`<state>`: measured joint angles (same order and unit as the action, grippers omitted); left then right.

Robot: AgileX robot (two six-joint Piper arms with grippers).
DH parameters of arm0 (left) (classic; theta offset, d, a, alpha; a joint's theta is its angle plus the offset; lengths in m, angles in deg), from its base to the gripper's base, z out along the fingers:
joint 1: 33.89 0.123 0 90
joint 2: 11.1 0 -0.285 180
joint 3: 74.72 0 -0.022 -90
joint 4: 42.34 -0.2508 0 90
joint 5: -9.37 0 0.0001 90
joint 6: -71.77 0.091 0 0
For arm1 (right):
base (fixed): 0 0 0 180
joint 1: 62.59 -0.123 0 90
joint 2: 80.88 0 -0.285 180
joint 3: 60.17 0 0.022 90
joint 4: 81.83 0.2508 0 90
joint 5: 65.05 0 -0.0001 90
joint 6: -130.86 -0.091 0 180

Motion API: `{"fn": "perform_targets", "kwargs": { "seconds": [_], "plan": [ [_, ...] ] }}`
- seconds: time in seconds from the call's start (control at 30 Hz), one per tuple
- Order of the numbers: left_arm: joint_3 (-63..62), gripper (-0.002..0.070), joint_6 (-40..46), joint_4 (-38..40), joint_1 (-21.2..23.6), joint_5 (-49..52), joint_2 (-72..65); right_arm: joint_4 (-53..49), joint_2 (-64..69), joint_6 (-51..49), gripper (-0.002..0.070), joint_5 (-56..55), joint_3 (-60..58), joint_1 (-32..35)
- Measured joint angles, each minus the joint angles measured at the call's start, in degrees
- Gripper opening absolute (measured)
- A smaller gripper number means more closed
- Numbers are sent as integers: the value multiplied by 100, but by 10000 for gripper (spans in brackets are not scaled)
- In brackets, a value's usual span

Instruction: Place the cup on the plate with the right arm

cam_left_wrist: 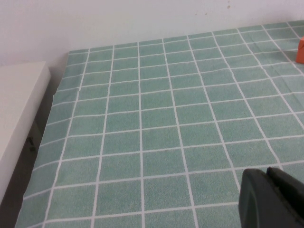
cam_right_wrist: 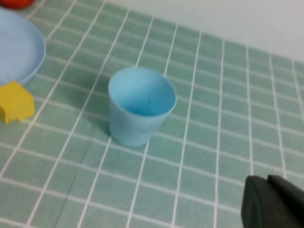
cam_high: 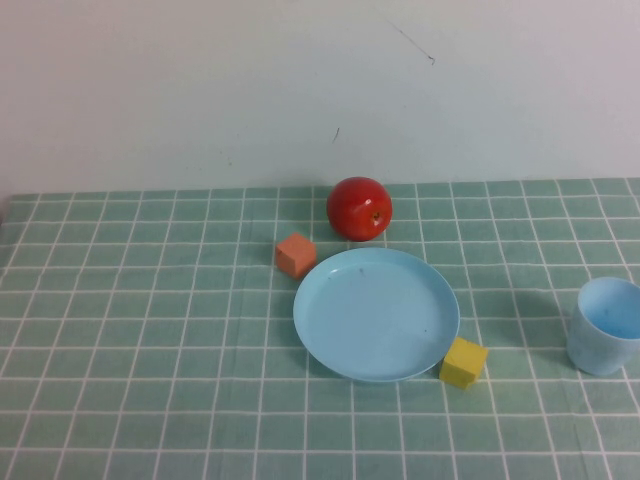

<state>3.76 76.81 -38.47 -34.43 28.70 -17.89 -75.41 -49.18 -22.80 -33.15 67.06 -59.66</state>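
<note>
The light-blue cup [cam_high: 607,325] stands upright and empty at the high view's right edge; it also shows in the right wrist view [cam_right_wrist: 140,105]. The round light-blue plate [cam_high: 376,313] lies empty at the table's middle; its rim shows in the right wrist view [cam_right_wrist: 21,52]. My right gripper [cam_right_wrist: 267,183] is shut and empty, above the cloth some way from the cup. My left gripper [cam_left_wrist: 267,173] is shut and empty over the table's left part. Neither arm shows in the high view.
A red apple [cam_high: 359,208] sits behind the plate. An orange cube [cam_high: 296,254] lies at the plate's far left, a yellow cube [cam_high: 464,361] touches its near right rim. A white ledge [cam_left_wrist: 16,109] borders the table's left edge.
</note>
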Motion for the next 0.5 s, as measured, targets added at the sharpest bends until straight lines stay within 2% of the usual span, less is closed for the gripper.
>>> {"fn": "perform_targets", "kwargs": {
  "seconds": [0.27, 0.5],
  "plan": [
    [0, -4, 0, 0, 0, 0, 0, 398, 1393, 169, -3, -122, -155, 0],
    [0, -4, 0, 0, 0, 0, 0, 1971, 2516, 1685, 14, -241, 316, 0]
  ]
}}
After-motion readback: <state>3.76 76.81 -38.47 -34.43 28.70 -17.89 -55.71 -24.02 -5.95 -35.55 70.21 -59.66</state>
